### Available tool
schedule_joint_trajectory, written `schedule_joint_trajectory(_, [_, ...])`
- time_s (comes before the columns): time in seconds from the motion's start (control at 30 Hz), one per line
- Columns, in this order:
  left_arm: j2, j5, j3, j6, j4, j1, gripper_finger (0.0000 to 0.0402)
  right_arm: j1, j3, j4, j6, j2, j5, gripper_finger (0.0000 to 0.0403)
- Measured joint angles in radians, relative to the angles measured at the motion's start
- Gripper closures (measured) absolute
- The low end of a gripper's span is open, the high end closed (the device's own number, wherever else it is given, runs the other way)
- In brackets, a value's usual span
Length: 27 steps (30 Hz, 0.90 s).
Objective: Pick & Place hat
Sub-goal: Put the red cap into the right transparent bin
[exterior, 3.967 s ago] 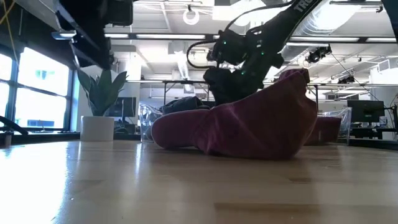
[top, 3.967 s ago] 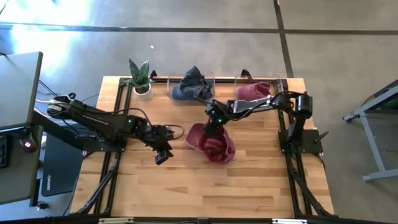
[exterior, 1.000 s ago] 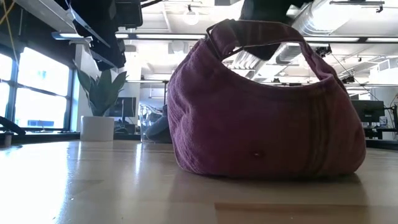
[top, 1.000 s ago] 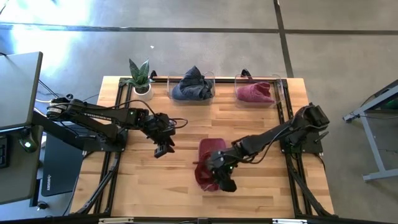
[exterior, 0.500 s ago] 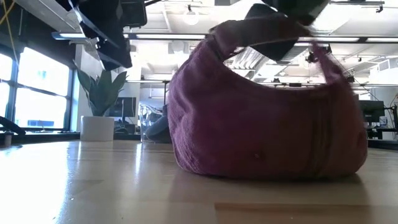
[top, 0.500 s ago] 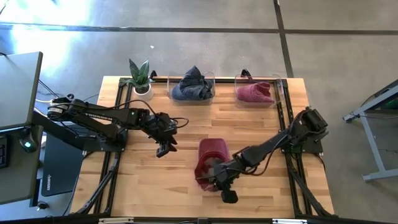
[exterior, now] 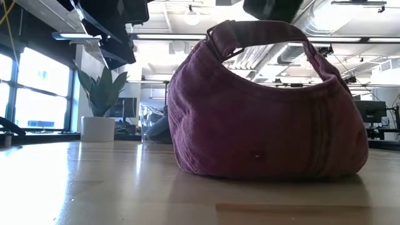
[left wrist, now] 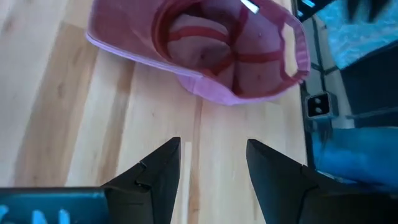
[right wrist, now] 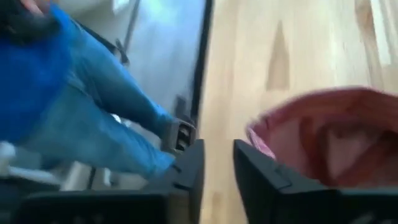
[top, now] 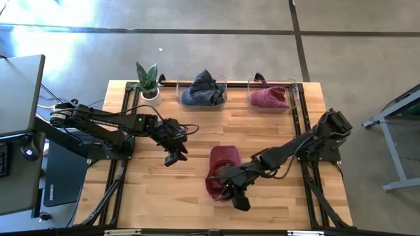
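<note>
1. Maroon fabric: the hat (top: 220,172) is sitting on the bare wooden table (top: 151,196), crown down and opening up, toward the near edge and just right of centre. In the low view it is standing as a rounded mound with its back strap arching over the top (exterior: 262,112).

2. Long axis: seen from above, the hat is lying roughly front to back, its far end pointing at the bins and its near end pointing at the table's near edge.

3. Right gripper (top: 235,195) is hanging at the hat's near right corner, touching or just beside the rim. In its wrist view the fingers are standing a narrow gap apart with nothing between them, the hat's rim (right wrist: 323,137) just beyond the tips. Judgement: it is not holding the hat.

4. Left gripper (top: 172,157) is hovering well to the hat's left, jaws apart and empty, facing the hat's open side (left wrist: 205,50).

5. Judgement: the right arm is the nearer one.

6. Farther out, beyond the hat's far end, a clear bin with dark blue cloth (top: 202,90), a second bin with another maroon hat (top: 269,97) and a potted plant (top: 148,82) are standing along the far edge.
</note>
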<state>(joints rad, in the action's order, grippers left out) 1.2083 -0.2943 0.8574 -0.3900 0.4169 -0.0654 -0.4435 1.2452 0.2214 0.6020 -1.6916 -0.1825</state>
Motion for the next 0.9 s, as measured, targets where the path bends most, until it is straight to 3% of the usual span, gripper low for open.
schedule_joint_trajectory(0.2, [0.0, -0.03, 0.0, -0.013, 0.013, 0.0, 0.0223, 0.032, -0.02, 0.034, -0.181, -0.062, -0.001, 0.0228])
schedule_joint_trajectory(0.3, [0.0, -0.042, 0.0, -0.034, 0.016, 0.0, 0.0223, 0.024, -0.02, 0.026, -0.28, -0.099, -0.029, 0.0215])
schedule_joint_trajectory(0.4, [0.0, -0.048, 0.0, -0.037, 0.021, 0.0, 0.0223, 0.002, -0.021, 0.035, -0.316, -0.116, -0.012, 0.0247])
schedule_joint_trajectory(0.6, [0.0, -0.015, 0.0, -0.039, 0.018, 0.0, 0.0223, -0.024, -0.02, 0.025, -0.164, -0.108, 0.006, 0.0388])
schedule_joint_trajectory(0.73, [0.0, -0.011, 0.0, -0.039, -0.006, 0.0, 0.0223, -0.022, -0.021, -0.043, -0.01, -0.059, -0.047, 0.038])
schedule_joint_trajectory(0.83, [0.0, -0.011, 0.0, -0.036, -0.023, 0.0, 0.0223, -0.007, -0.019, -0.099, 0.023, -0.018, -0.106, 0.0396])
schedule_joint_trajectory(0.9, [0.0, -0.009, 0.0, -0.028, -0.042, 0.0, 0.0223, 0.007, -0.038, -0.096, 0.032, 0.003, -0.086, 0.0394])
